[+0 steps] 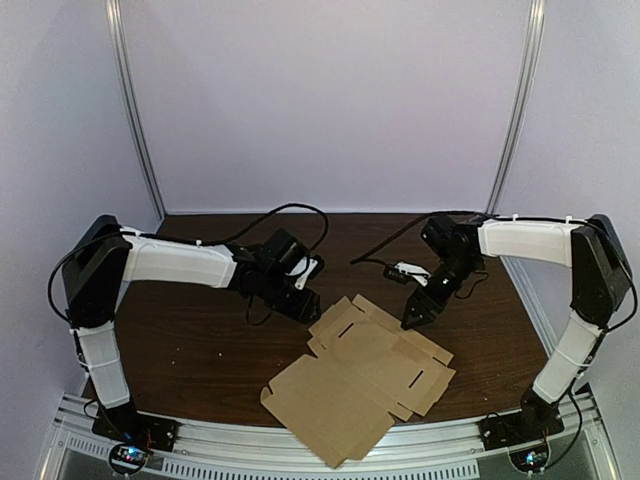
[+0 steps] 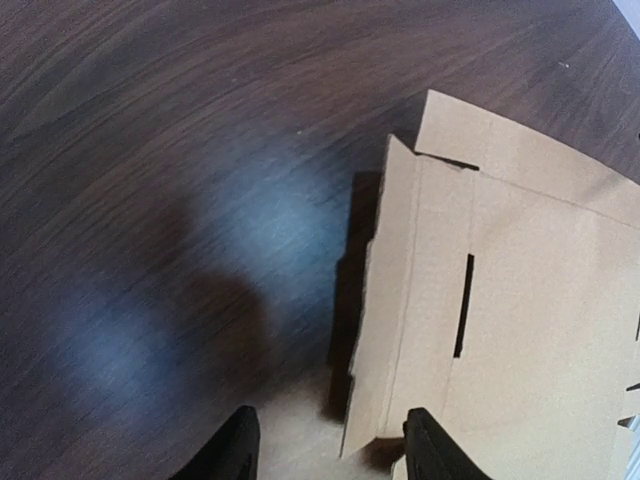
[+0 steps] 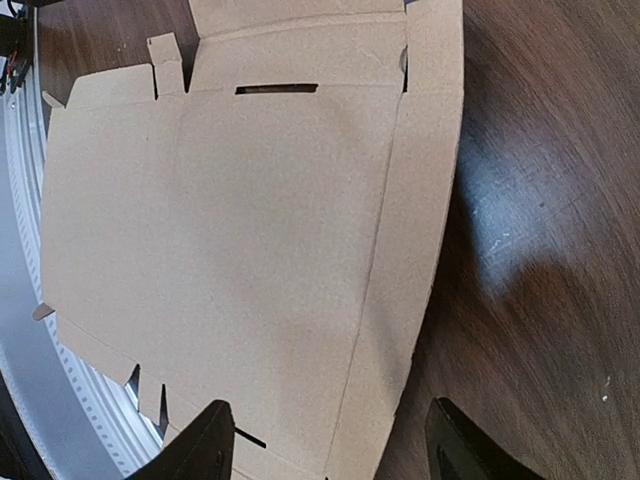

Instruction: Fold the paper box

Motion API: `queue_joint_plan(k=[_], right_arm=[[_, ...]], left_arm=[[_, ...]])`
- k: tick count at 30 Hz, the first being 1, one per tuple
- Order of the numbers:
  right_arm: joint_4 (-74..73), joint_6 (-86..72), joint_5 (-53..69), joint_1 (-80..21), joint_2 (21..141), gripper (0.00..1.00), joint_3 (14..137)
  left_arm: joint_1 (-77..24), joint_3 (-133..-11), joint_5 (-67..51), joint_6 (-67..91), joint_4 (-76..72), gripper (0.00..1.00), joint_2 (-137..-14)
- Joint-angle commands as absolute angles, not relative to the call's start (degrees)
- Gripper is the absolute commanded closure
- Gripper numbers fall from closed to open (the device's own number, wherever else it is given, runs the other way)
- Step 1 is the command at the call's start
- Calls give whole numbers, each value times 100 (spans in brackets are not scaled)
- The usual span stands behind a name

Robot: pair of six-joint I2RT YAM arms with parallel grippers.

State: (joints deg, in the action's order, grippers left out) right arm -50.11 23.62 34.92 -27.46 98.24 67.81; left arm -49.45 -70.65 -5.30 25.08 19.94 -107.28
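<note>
A flat brown cardboard box blank [image 1: 362, 375] lies unfolded on the dark wooden table, its near corner overhanging the front rail. My left gripper [image 1: 306, 310] hovers at the blank's far left edge, open; in the left wrist view the raised side flap [image 2: 405, 320] sits between its fingertips [image 2: 240, 445]. My right gripper [image 1: 415, 312] hangs open above the blank's far right edge; in the right wrist view its wide-spread fingers [image 3: 200, 445] straddle the creased edge strip [image 3: 400, 300], one over cardboard [image 3: 230, 250], the other over bare wood. Neither gripper holds anything.
The dark wood table [image 1: 200, 350] carries the blank. Black cables [image 1: 285, 212] trail across the back of the table. A metal rail [image 1: 300, 455] runs along the front edge under the blank's corner. White walls enclose the back and sides.
</note>
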Motion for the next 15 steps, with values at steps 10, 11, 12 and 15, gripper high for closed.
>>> queue_joint_plan(k=[10, 11, 12, 15], right_arm=[[-5697, 2741, 3521, -2655, 9360, 33, 6561], [-5664, 2742, 3504, -2650, 9405, 33, 6552], [-5620, 2742, 3488, -2646, 9476, 33, 6559], [-5499, 2754, 3446, -2642, 9738, 33, 6618]], left_arm=[[-4975, -8047, -1544, 2161, 2041, 77, -11775], [-4975, -8032, -1566, 2162, 2013, 81, -11789], [-4970, -8008, -1608, 2162, 1982, 84, -11794], [-4983, -7835, -1702, 2170, 1791, 97, -11722]])
